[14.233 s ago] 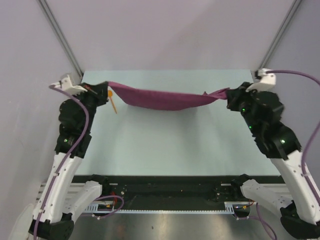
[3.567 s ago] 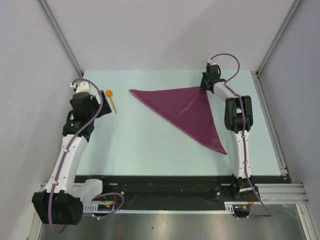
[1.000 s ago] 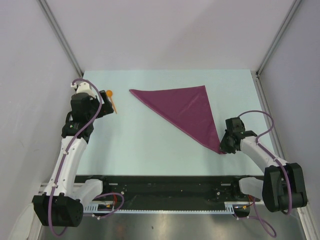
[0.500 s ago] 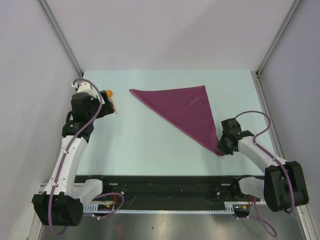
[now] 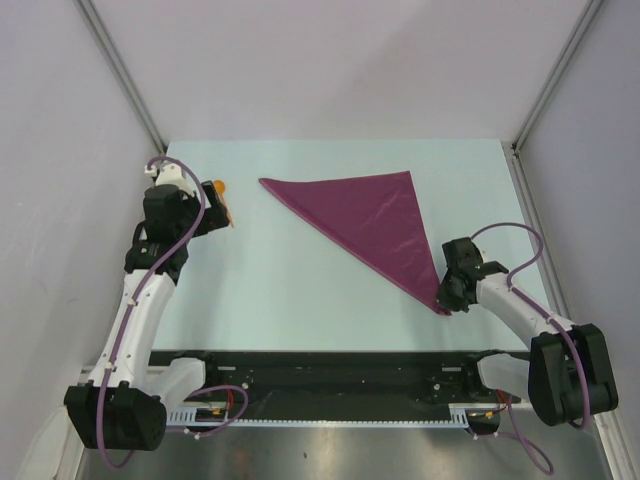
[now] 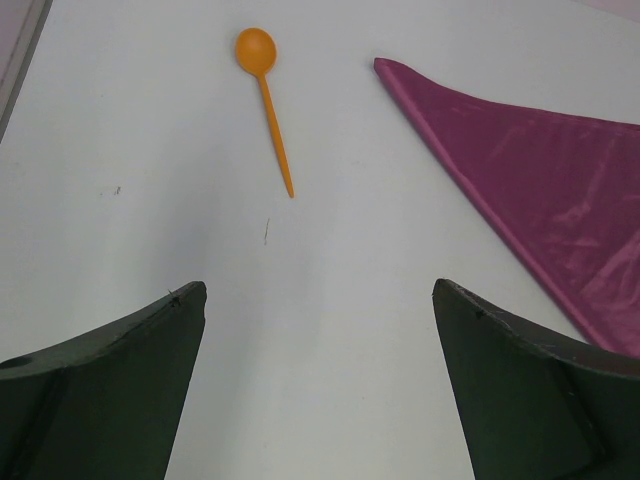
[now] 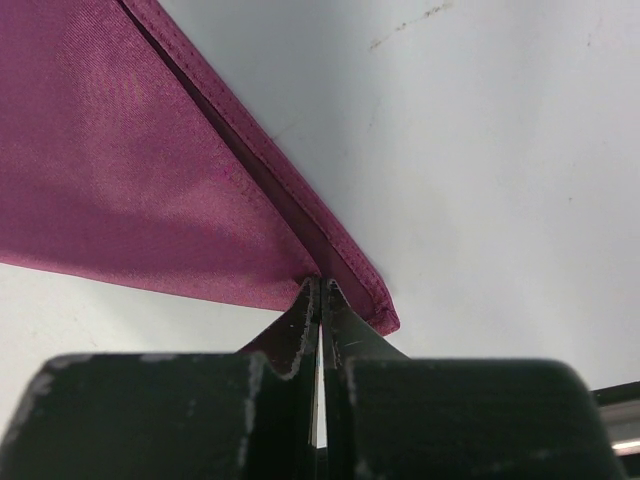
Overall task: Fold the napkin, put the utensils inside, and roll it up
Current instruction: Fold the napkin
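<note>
Since the frame a few seconds earlier, the right arm has swung back from the far corner of the napkin [image 5: 375, 220] to its near corner. Over the last second its jaws have drawn together, and the left arm has stayed still. The cloth, once stretched in the air between both arms, now lies flat.

Left: the left gripper [image 5: 214, 208] hovers above the far-left part of the pale table [image 5: 300, 290]. Its two dark fingers [image 6: 120, 370] are spread wide with nothing between them.

Just beyond them, in the left wrist view, lies the orange spoon [image 6: 268, 105]. It rests flat on the table, bowl toward the far edge and handle pointing back at the gripper. From above, the gripper partly covers the spoon, and only its bowl shows clearly.

Centre: the napkin, plum-purple and plain, is folded into a triangle. One straight edge runs along the far side, one point lies near the spoon but apart from it, and one point reaches toward the near right.

Right: the right gripper [image 5: 446, 296] sits low at that near-right point. In the right wrist view its fingers [image 7: 345, 330] are pressed together, pinching the hemmed edge of the cloth just inside the tip, which projects to one side of them.
</note>
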